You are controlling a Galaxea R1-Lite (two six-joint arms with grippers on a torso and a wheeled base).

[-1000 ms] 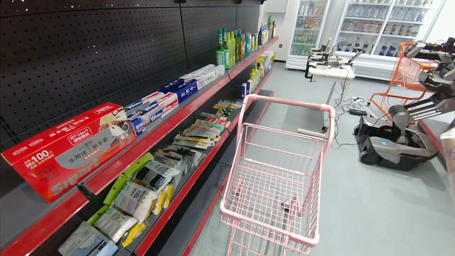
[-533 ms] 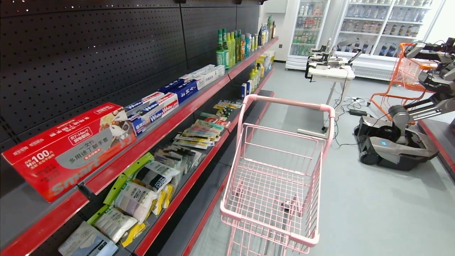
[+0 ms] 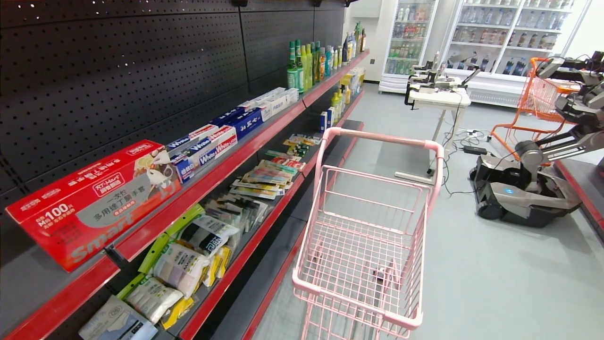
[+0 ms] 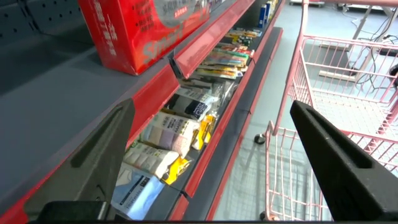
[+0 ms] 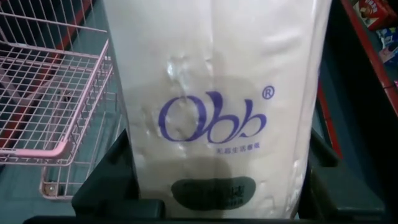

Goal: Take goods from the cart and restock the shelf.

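We see our right end effector clamped on a white soft pack, which fills the gap between its fingers, above the floor just beside the pink cart. Our left end effector hangs with fingers spread apart, between the red-edged shelf and the cart.

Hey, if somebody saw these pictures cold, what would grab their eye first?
Probably the pink cart, centre of the head view, its basket apparently empty. Next, the big red box at the near end of the upper shelf. Close up, the right pincer grips a tall white package.
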